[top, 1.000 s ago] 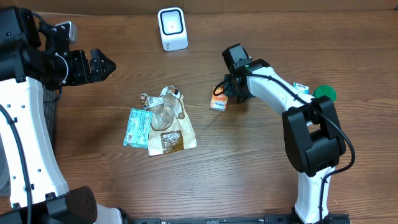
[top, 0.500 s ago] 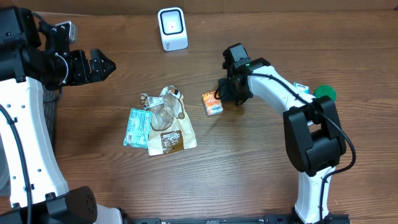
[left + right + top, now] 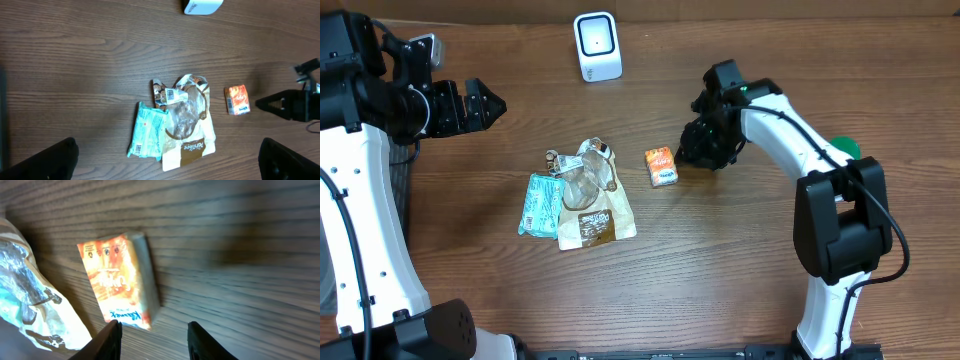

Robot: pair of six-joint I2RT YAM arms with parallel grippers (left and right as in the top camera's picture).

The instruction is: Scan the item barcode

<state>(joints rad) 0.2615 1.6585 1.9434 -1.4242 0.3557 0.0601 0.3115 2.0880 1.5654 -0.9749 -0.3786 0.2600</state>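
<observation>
The item, a small orange tissue pack (image 3: 662, 166), lies flat on the wooden table, also seen in the right wrist view (image 3: 117, 280) and the left wrist view (image 3: 237, 99). No barcode shows on its upper face. My right gripper (image 3: 698, 150) hovers just right of the pack, open, its fingertips (image 3: 112, 336) apart with only table between them. The white scanner (image 3: 597, 46) stands at the back centre, its edge showing in the left wrist view (image 3: 202, 6). My left gripper (image 3: 485, 103) hangs wide open at the far left, holding nothing.
A pile of packets lies left of the pack: a teal pouch (image 3: 540, 204), a clear wrapper and a brown-and-white bag (image 3: 595, 218). A green round thing (image 3: 847, 147) sits behind the right arm. The table's left edge runs under the left arm.
The right gripper carried the orange pack left, set it flat on the table, let go and drew back to the right. The left arm has not moved.
</observation>
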